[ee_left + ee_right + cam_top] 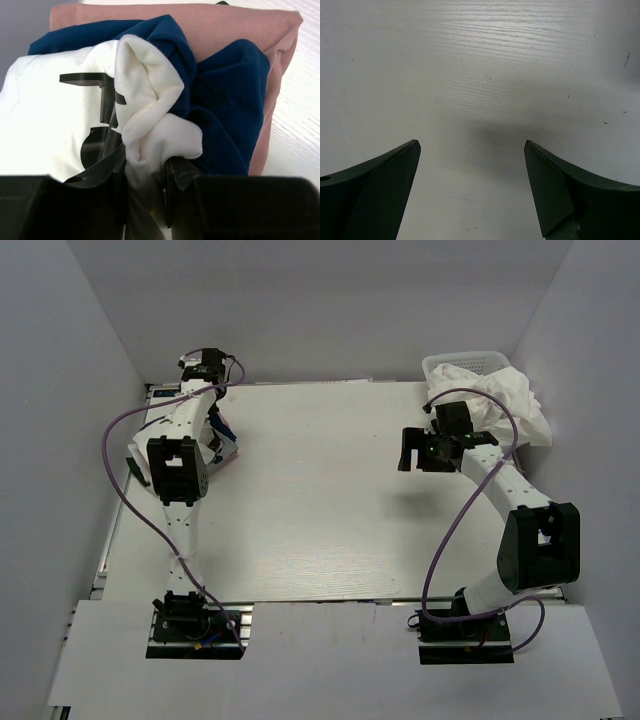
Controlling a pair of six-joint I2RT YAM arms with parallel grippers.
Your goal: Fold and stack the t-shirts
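My left gripper is shut on a bunched fold of white cloth. That cloth runs into a white panel with black marks on a folded blue t-shirt. The blue shirt lies on a folded pink garment. In the top view this left gripper sits over that stack at the far left, mostly hiding it. Crumpled white t-shirts spill from the basket at the back right. My right gripper is open and empty above bare table, as its wrist view shows.
The white mesh basket stands in the back right corner. The white table is walled by grey panels on three sides. The right arm's purple cable loops over the table's right part.
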